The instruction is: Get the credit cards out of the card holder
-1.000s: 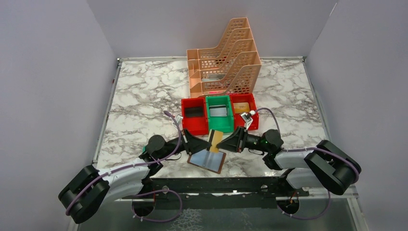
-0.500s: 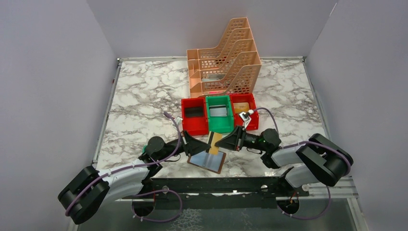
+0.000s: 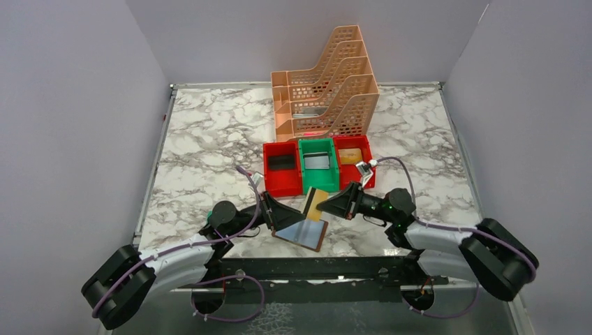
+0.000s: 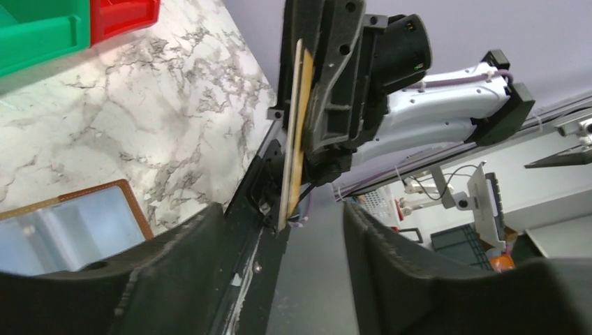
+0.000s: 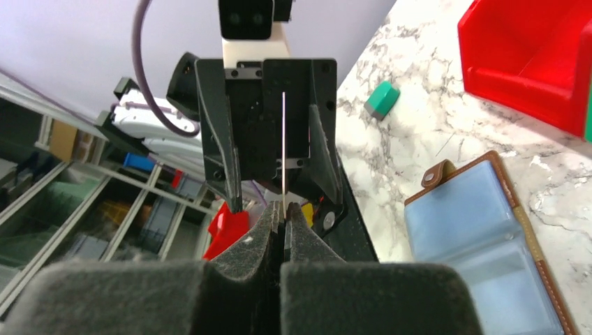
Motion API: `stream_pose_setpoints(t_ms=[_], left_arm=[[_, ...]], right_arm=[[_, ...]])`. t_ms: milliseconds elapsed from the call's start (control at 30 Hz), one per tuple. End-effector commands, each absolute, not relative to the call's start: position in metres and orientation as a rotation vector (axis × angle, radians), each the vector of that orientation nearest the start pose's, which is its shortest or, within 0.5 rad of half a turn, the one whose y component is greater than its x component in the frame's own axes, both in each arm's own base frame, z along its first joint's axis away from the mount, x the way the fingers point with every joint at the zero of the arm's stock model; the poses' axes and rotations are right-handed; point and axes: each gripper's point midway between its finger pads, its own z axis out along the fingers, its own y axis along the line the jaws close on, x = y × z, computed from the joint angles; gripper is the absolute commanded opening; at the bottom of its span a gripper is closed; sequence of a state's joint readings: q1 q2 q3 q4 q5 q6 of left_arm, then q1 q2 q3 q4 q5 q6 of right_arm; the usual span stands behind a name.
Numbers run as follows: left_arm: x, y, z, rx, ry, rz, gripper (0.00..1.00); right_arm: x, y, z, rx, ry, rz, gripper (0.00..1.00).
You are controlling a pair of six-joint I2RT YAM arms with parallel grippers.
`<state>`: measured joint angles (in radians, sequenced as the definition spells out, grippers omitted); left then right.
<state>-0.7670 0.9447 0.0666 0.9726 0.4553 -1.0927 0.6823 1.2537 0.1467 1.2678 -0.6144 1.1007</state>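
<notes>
Where the card holder point(image 3: 301, 234) lies: low centre of the top view, flat and open on the worktop point(image 3: 209, 139), just in front of both arms. Its grey-blue pockets face up inside a brown rim, and the snap tab sits at its upper left corner in the right wrist view.
Pockets: I cannot tell whether more cards sit in them.
Credit card point(image 3: 315, 202): clear of the holder, in the air just beyond its far edge, standing on edge. It shows a tan-yellow face in the top view and a thin pale line at centre in the right wrist view.
Right gripper point(image 5: 283, 213): jaws pressed together on the card's near edge, taking only a small bite.
Left gripper point(image 4: 283, 209): jaws apart, one on either side of the card, with no contact that I can see.
Card handling, as a judgement: light, stiff, thin, slick plastic. It should not bend, but it may swivel or slip in a bite taken at one edge. Both faces, well in from the edge, is the safer hold.
Holder handling, as a judgement: light, soft leather, likely to slide or fold if a card is tugged; pin one half down.
Bins: red bins point(image 3: 283, 187) and a green bin point(image 3: 320, 187), centre of the top view, beyond the card.
Rack: a peach file rack point(image 3: 328, 91), upper centre, farthest.
</notes>
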Motion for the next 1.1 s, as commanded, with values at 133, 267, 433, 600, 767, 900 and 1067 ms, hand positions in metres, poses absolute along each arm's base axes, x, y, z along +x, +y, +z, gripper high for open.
stream_pose_setpoints(t_ms=[133,267,433,600,767,900,1067], left_arm=[[0.130,-0.262,0.152,0.104,1.857,-1.642,0.84],[0.140,-0.256,0.136,0.141,1.948,-1.465,0.86],[0.166,-0.232,0.117,0.213,2.098,-1.066,0.89],[0.181,-0.213,0.123,0.233,2.145,-0.841,0.91],[0.189,-0.195,0.124,0.124,2.146,-0.745,0.99],[0.193,-0.181,0.125,0.038,2.096,-0.717,0.99],[0.190,-0.184,0.148,-0.002,2.007,-0.811,0.99]], right_arm=[[0.190,0.258,0.163,-0.148,1.897,1.303,0.01],[0.220,0.218,0.160,-0.033,1.921,0.964,0.01],[0.253,0.177,0.163,-0.008,1.925,0.576,0.01],[0.284,0.155,0.166,-0.042,1.935,0.274,0.01],[0.306,0.145,0.168,-0.116,1.924,0.068,0.01],[0.319,0.145,0.172,-0.229,1.873,-0.029,0.01],[0.333,0.153,0.188,-0.439,1.706,-0.110,0.01]])
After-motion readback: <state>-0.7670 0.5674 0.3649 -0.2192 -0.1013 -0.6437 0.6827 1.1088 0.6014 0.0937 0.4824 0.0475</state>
